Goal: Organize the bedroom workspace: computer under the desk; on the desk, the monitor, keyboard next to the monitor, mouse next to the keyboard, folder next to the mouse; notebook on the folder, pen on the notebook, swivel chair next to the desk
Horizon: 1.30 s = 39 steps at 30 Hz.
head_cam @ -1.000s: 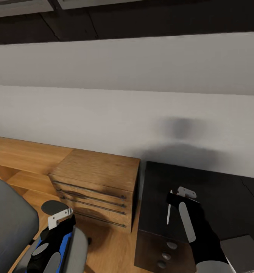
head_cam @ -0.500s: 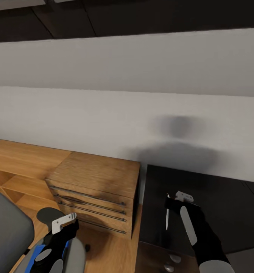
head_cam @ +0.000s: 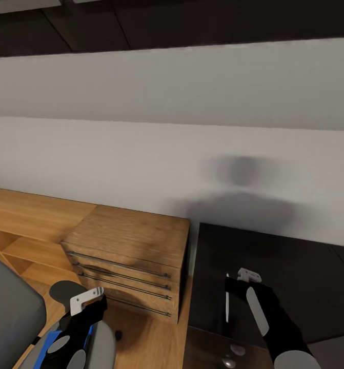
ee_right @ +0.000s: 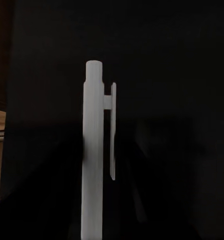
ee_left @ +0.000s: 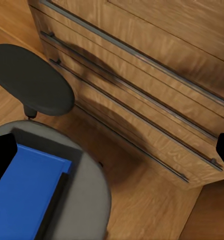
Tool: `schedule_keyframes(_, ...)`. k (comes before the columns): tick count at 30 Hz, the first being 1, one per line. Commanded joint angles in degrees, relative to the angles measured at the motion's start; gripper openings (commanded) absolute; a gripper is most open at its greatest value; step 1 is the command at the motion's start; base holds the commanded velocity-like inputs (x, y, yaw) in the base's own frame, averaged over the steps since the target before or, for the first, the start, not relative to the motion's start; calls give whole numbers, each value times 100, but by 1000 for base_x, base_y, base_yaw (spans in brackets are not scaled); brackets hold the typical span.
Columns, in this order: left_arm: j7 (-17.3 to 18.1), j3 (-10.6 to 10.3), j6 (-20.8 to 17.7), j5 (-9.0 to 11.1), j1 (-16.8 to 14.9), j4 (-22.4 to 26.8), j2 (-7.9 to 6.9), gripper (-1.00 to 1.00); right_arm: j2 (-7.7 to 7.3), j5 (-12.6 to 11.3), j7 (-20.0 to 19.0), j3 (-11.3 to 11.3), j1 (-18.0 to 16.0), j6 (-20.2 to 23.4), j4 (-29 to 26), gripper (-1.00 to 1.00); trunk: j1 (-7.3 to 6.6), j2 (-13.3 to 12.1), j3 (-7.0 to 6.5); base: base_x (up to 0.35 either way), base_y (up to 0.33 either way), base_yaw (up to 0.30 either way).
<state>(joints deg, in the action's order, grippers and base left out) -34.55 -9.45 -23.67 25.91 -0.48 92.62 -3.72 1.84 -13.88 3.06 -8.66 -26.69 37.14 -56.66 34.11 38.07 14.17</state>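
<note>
Right hand [head_cam: 232, 288] has dropped slightly, holding the pen [head_cam: 227, 298] level.

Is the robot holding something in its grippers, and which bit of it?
The right gripper holds a white pen, by the end with its clip. The left gripper hangs above the blue folder and holds nothing.

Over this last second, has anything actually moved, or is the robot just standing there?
Mostly the view shifted early on, so the camera moved, not the furniture. Since then the right gripper has sunk slightly toward the black desk, still holding the white pen. The left gripper stays over the grey chair and blue folder. The wooden drawers are unchanged.
</note>
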Motion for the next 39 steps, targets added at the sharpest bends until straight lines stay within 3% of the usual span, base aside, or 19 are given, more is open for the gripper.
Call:
schedule_keyframes(1, -52, -13, -13, 44, -5, 9, -6, 100, 6, -65, 25, -14, -6, 24, 22, -100, 2, 8, 9, 0, 0, 0)
schedule_keyframes(10, -52, -13, -15, 46, -5, 10, -6, 100, 17, -38, 32, -13, -49, 7, 315, -100, 199, 369, 170, 0, 0, 0)
schedule_keyframes(22, -52, -13, -15, 46, -5, 10, -6, 100, 18, -29, 38, -13, -55, 4, 331, -100, 199, 369, 170, 0, 0, 0)
schedule_keyframes(23, -52, -13, -15, 46, -5, 10, -6, 100, 18, -28, 41, -13, -55, 4, 331, 100, 199, 369, 170, 0, 0, 0)
schedule_keyframes(39, -52, -13, -15, 49, -5, 10, -6, 100, 10, -27, 39, -13, -55, 4, 312, 100, 199, 369, 170, 0, 0, 0)
